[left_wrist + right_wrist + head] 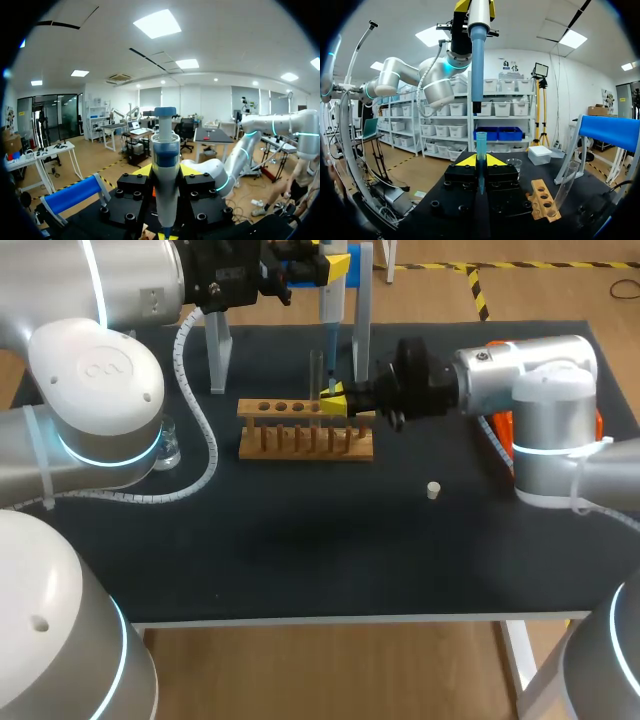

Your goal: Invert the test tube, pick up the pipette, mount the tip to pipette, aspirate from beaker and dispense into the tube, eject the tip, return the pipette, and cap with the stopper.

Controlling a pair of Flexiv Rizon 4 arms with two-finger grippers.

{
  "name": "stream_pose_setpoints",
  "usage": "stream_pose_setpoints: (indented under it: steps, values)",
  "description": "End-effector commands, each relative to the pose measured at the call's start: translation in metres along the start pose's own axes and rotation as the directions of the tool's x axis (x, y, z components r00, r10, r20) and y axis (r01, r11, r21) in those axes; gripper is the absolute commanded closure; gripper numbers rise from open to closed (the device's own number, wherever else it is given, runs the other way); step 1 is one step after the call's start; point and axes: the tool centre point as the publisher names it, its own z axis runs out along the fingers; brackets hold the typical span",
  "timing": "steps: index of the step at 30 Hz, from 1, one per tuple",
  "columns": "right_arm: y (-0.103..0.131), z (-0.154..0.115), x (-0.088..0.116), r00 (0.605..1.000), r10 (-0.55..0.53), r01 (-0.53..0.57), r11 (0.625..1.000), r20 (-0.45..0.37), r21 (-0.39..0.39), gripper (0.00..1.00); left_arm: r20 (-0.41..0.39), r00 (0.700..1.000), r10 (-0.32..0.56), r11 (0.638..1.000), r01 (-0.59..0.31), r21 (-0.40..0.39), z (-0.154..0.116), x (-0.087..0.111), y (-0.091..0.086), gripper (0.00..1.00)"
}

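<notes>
My left gripper [322, 267] hangs over the back of the table, shut on a white and blue pipette [330, 310] held upright; in its own wrist view the pipette [165, 160] fills the gap between the fingers. Just under the pipette's shaft [477, 70], my right gripper [480, 162] is shut on a teal pipette tip [481, 150] standing upright, a small gap apart from the shaft. This right gripper [335, 400] is high up, nearer to me than the wooden tube rack [305, 435]. A clear test tube [317, 375] stands in the rack. The small white stopper [433, 490] lies on the mat to the right.
A glass beaker [167, 448] stands at the left, partly behind my left arm, also seen as the beaker [514, 166] beyond the right gripper. The pipette stand's white posts [217, 355] rise at the back. An orange object [497, 430] lies behind my right arm.
</notes>
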Motion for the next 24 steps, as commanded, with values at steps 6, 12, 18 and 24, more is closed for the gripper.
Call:
stream_pose_setpoints:
  steps: [6,12,18,24]
  values:
    - [0.0046,0.0003,0.0008,1.0,-0.004,0.004,1.0,-0.005,0.003,1.0,-0.002,1.0,0.0,1.0,0.0,-0.001,0.0005,-0.0008,-0.0007,1.0]
    - [0.0083,0.0002,0.0007,1.0,-0.01,0.01,1.0,-0.006,0.001,1.0,-0.002,1.0,0.0,1.0,0.0,-0.001,0.0005,-0.0008,-0.0007,1.0]
    - [0.011,0.0008,0.0008,1.0,-0.016,0.016,1.0,-0.008,-0.003,1.0,-0.002,1.0,0.0,1.0,0.0,-0.001,0.0005,-0.0008,-0.0007,1.0]
    - [0.0124,0.0015,0.0008,1.0,-0.02,0.02,1.0,-0.01,-0.004,1.0,-0.002,1.0,0.0,1.0,0.0,-0.001,0.0005,-0.0008,-0.0007,1.0]
